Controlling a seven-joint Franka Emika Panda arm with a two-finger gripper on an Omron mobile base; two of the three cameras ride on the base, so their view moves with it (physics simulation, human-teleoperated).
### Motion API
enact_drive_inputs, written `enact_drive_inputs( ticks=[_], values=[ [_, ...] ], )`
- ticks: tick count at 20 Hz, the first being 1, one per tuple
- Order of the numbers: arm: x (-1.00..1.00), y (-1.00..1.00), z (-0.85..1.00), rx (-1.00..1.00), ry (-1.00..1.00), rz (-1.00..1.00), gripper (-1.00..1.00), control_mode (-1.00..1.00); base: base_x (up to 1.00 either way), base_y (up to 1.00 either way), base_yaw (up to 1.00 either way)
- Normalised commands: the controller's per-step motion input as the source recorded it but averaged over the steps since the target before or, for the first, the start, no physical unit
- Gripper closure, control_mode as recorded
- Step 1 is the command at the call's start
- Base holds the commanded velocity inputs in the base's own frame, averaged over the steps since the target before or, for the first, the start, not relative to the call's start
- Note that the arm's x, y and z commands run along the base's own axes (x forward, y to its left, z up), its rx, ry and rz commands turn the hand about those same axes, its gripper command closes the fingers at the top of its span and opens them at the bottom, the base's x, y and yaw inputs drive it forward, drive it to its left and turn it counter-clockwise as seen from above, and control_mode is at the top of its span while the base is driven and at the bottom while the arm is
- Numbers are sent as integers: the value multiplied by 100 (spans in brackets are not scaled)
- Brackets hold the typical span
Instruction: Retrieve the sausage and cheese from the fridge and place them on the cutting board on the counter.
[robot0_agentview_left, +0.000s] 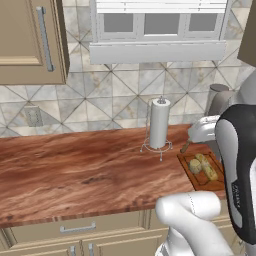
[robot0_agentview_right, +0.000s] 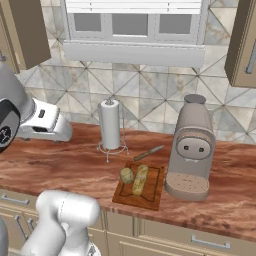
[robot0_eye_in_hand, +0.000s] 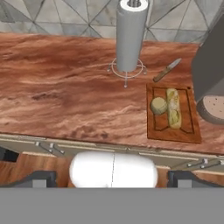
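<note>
the gripper (robot0_eye_in_hand: 112, 181) stands wide apart and grasps nothing; in the hand view its two dark finger tips (robot0_eye_in_hand: 39, 180) sit at the bottom edge, one at 7 o'clock and one at 5 o'clock, cut by the grey band so their ends are hard to make out. it hangs back from the counter (robot0_eye_in_hand: 65, 105), off its front edge, clear of everything on it.

out from there, at 2 o'clock in the hand view, lies the cutting board (robot0_eye_in_hand: 171, 113), flat on the counter near the front edge. on it the sausage (robot0_eye_in_hand: 173, 107) rests with its long axis running from 12 to 6 o'clock, along the board's longer side; in the right base view the sausage (robot0_agentview_right: 140, 179) leans slightly toward 1 o'clock. the cheese (robot0_eye_in_hand: 159, 105), a small round pale lump, sits just beside it at its 9 o'clock, touching or nearly so; the contact is too small to tell.

beyond the board, a knife (robot0_eye_in_hand: 166, 70) lies on the counter pointing toward 2 o'clock. a paper-towel stand (robot0_eye_in_hand: 130, 37) rises upright at 12 o'clock, its top cut off by the frame. a coffee machine (robot0_agentview_right: 192, 147) stands just right of the board; in the left base view the arm hides most of it.
</note>
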Motion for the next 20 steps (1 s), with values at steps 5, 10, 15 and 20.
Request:
enact_drive_inputs(
  ticks=[5, 10, 15, 20],
  values=[
    [-24, 6, -6, -2, -1, 0, -100, 100, -8, 1, 0],
    [0, 0, 0, 0, 0, 0, -100, 100, -79, 36, 6],
    [0, 0, 0, 0, 0, 0, -100, 100, -84, 73, 60],
    [0, 0, 0, 0, 0, 0, -100, 100, -10, 12, 100]
  ],
)
